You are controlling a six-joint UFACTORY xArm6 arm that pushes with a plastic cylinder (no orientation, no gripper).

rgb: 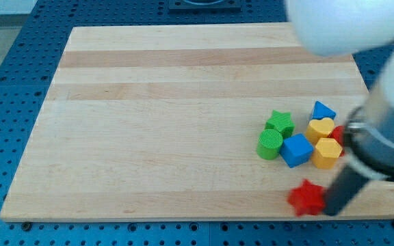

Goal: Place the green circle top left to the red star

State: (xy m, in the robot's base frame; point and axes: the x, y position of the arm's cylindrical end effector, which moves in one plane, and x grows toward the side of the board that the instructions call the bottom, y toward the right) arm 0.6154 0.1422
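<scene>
The green circle [269, 144] lies on the wooden board [169, 123] at the left end of a cluster of blocks at the view's right. It touches the green star [280, 124] above it and the blue cube [296, 149] to its right. The red star [306, 198] lies apart, below the cluster, near the board's bottom edge. My tip [331, 210] is at the red star's right side, touching or nearly touching it. The rod slants up to the right into the blurred arm.
The cluster also holds a blue triangle [323, 111], a yellow heart [320, 128], a yellow hexagon [328, 152] and a red block [339, 134] partly hidden by the arm. The arm's white body [347, 24] covers the view's top right.
</scene>
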